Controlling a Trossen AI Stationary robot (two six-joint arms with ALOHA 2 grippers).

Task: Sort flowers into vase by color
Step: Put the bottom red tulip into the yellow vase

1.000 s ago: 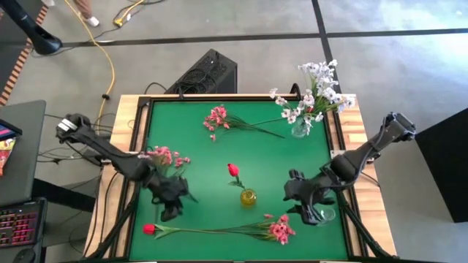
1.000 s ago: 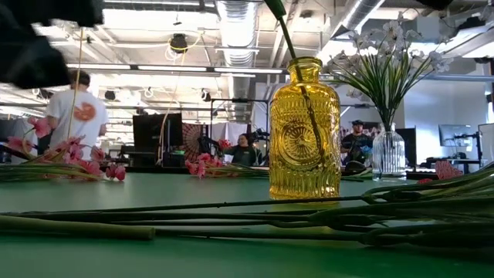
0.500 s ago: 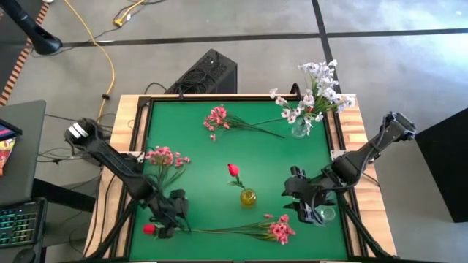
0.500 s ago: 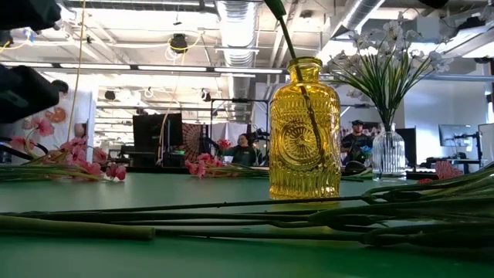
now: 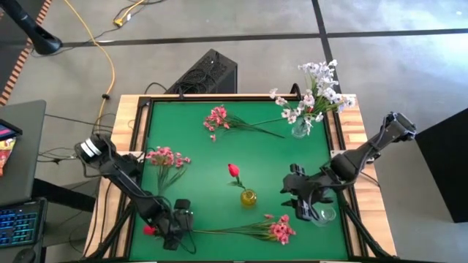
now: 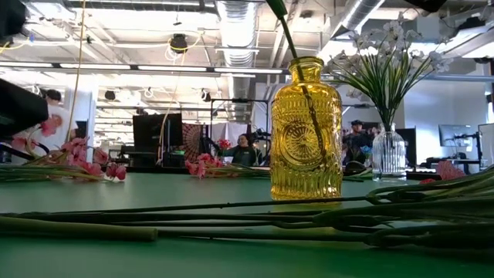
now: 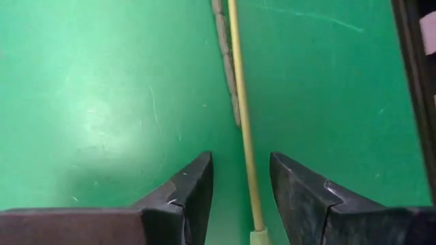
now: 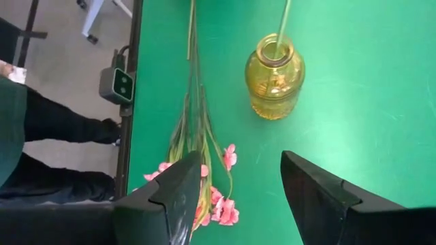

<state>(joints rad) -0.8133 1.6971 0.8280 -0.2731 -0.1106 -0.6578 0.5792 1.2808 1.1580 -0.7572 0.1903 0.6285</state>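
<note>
High view: the left gripper (image 5: 173,228) has come down to the near left corner of the green table (image 5: 197,157), at the red tulip (image 5: 149,229) lying there, whereas 1 second earlier it hovered farther in, beside the pink spray (image 5: 167,157) on the left side. The right gripper (image 5: 301,199) has barely shifted and waits spread apart by the clear glass vase (image 5: 324,215) near the right edge. The left wrist view shows what the overhead cannot: the left gripper's fingers (image 7: 184,194) are released and straddle the tulip's pale stem (image 7: 242,122), 1 finger on each side, neither visibly pressing it. The yellow vase (image 5: 248,196) stands at the table's middle holding 1 red tulip bud (image 5: 233,170); the low view shows its embossed glass (image 6: 306,131) and the long stems (image 6: 231,220) lying across the front. A second pink spray (image 5: 278,230) lies near the front edge, a third (image 5: 216,118) at the far side, and the white sprays (image 5: 314,91) stand in a clear vase at the far right corner. No legible writing shows on any item.
</note>
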